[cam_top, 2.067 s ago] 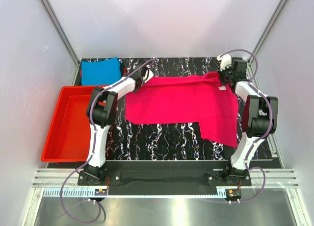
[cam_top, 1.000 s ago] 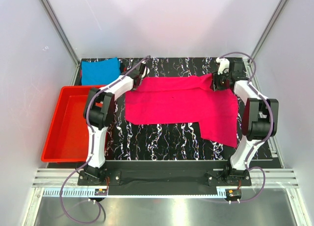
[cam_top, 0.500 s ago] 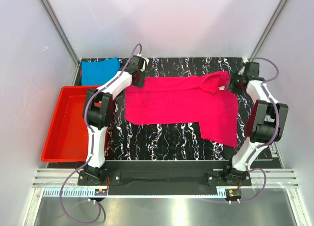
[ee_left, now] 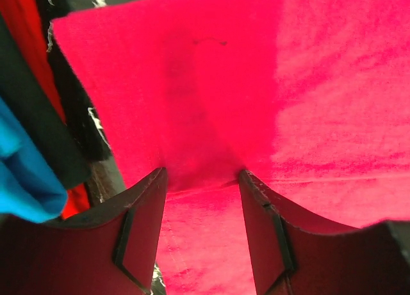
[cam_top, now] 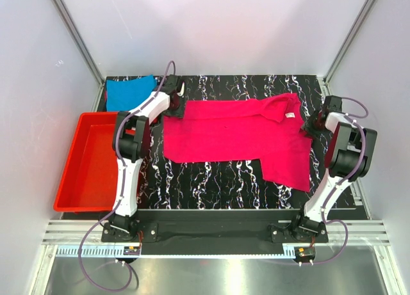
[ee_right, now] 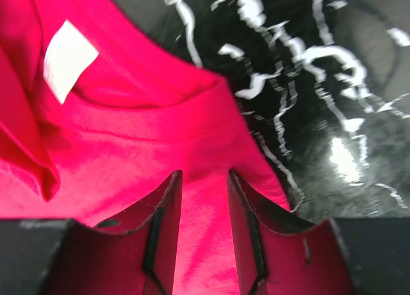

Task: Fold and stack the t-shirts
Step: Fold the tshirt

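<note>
The magenta-pink t-shirt (cam_top: 237,132) lies spread on the black marbled table, its collar and white label (ee_right: 67,59) at the back right. One flap hangs toward the front right. My left gripper (cam_top: 175,107) stands open at the shirt's back left corner, and in the left wrist view (ee_left: 202,176) its tips press into the pink cloth (ee_left: 320,84). At the right edge, beside the collar, my right gripper (cam_top: 314,125) is open with a narrower gap (ee_right: 203,176) over the pink cloth (ee_right: 128,148). The turquoise-blue t-shirt (cam_top: 131,92) lies folded at the back left.
A red plastic tray (cam_top: 90,167) sits at the table's left edge, just in front of the blue shirt (ee_left: 22,180). Bare marbled table (cam_top: 211,180) shows in front of the pink shirt and right of the collar (ee_right: 307,84). White walls close in on three sides.
Both grippers have moved outward along the shirt's back edge, left one to the left, right one to the right and nearer. The back edge now lies wider. The right jaws have widened.
</note>
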Robot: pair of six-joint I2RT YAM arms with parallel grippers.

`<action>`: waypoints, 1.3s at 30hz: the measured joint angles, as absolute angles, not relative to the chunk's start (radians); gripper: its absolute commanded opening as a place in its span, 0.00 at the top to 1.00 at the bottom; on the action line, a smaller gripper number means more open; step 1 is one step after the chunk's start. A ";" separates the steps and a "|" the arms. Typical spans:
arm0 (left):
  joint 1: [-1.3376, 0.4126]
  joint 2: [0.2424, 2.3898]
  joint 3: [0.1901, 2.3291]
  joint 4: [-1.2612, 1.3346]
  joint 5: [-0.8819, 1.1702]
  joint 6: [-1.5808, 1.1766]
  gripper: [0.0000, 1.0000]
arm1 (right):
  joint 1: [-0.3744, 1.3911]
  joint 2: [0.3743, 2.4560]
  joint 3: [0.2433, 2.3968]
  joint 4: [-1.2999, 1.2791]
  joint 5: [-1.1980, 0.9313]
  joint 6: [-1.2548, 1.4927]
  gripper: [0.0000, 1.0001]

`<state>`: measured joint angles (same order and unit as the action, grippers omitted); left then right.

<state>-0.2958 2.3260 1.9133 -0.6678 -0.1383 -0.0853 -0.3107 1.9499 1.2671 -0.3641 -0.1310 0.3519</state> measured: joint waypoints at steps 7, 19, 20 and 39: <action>-0.292 2.335 1.956 -0.718 -0.134 -0.089 0.43 | -0.335 1.937 1.265 -0.348 -0.129 0.382 0.53; -0.295 2.162 1.835 -0.695 0.102 -0.194 0.37 | -0.249 2.007 1.566 -0.352 -0.205 0.513 0.41; -0.297 2.131 1.802 -0.699 0.121 -0.203 0.37 | -0.233 2.019 1.585 -0.350 -0.201 0.519 0.41; -0.301 1.886 1.667 -0.709 0.294 -0.281 0.36 | -0.142 2.220 1.828 -0.443 -0.022 0.533 0.41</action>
